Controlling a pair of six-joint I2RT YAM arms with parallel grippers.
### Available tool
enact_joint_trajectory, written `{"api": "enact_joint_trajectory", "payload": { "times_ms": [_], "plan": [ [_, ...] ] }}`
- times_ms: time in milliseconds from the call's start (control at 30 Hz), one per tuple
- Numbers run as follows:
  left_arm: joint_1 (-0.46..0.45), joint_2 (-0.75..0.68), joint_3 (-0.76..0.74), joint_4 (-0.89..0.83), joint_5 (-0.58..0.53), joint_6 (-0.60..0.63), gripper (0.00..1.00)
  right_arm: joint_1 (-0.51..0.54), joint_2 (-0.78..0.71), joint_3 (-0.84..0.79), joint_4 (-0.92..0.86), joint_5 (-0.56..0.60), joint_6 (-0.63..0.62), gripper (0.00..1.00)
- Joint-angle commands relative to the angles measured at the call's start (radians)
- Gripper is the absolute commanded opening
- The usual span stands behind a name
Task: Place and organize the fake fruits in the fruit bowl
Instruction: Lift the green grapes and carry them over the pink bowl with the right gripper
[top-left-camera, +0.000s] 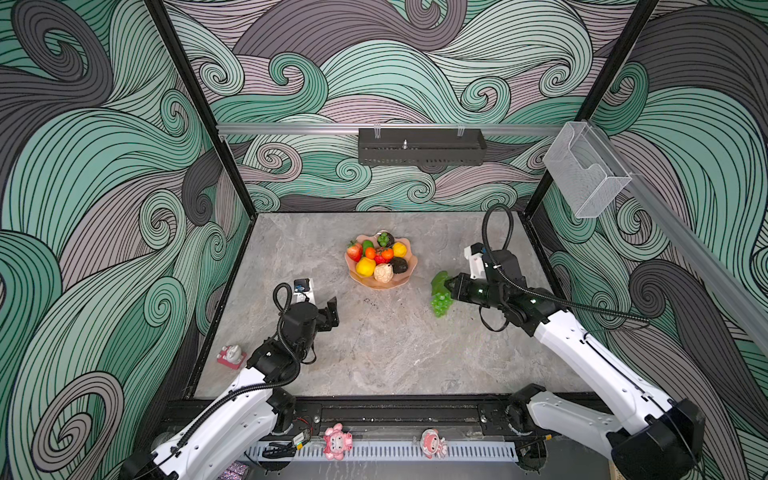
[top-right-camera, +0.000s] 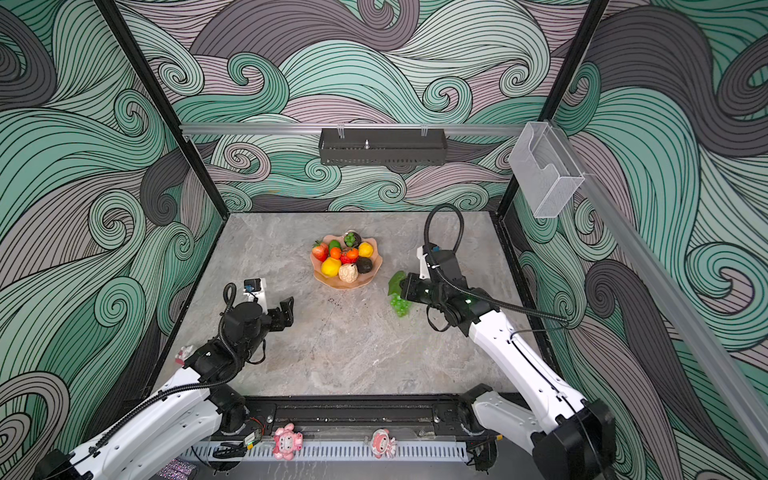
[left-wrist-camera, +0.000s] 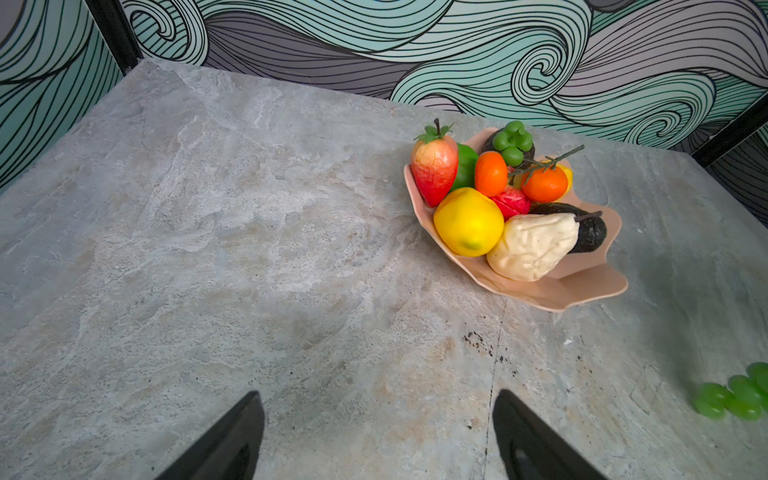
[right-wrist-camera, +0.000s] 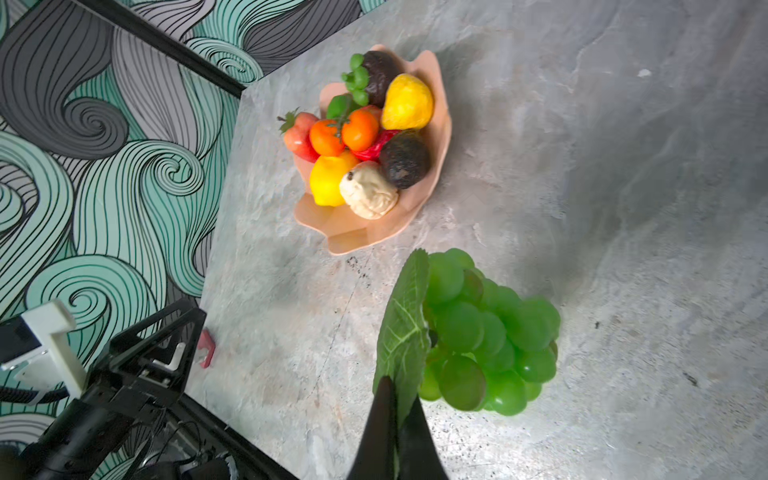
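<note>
1. Right gripper (right-wrist-camera: 398, 392): black tapered fingers pinched together on the veined, matte leaf (right-wrist-camera: 405, 316) of the green grapes (right-wrist-camera: 490, 332), a bunch of glossy translucent spheres.
2. In both top views the bunch is right of frame centre, near the fruit bowl (top-left-camera: 392, 285) but outside it.
3. The bowl is a shallow peach plastic dish with a scalloped rim, at frame centre on the grey stone-textured table (top-left-camera: 374, 357).
4. It holds a strawberry (left-wrist-camera: 434, 166), a smooth lemon (left-wrist-camera: 467, 222), a wrinkled cream pear (left-wrist-camera: 532, 247), a pebbled dark avocado (left-wrist-camera: 590, 235) and oranges (left-wrist-camera: 490, 173).
5. Left gripper (left-wrist-camera: 377, 394): jaws spread wide, empty, lower left of the bowl.
</note>
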Motion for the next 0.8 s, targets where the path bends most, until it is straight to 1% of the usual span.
{"api": "enact_joint_trajectory", "payload": {
  "times_ms": [0,200,367,533,633,767],
  "plan": [
    [0.009,-0.022,-0.003,-0.008,-0.039,-0.001,0.89,0.055,0.036,0.086,0.005,0.047,-0.020,0.00],
    [0.009,-0.038,-0.005,-0.025,-0.065,-0.009,0.89,0.148,0.148,0.238,0.021,0.067,-0.029,0.00],
    [0.009,-0.062,-0.008,-0.033,-0.077,-0.014,0.90,0.203,0.265,0.363,0.038,0.075,-0.033,0.00],
    [0.008,-0.076,-0.008,-0.045,-0.082,-0.016,0.91,0.231,0.397,0.502,0.039,0.081,-0.045,0.00],
    [0.009,-0.084,-0.008,-0.048,-0.083,-0.019,0.92,0.247,0.473,0.594,0.022,0.106,-0.066,0.00],
    [0.008,-0.090,-0.007,-0.054,-0.081,-0.018,0.92,0.252,0.574,0.706,0.025,0.084,-0.071,0.00]
  ]
}}
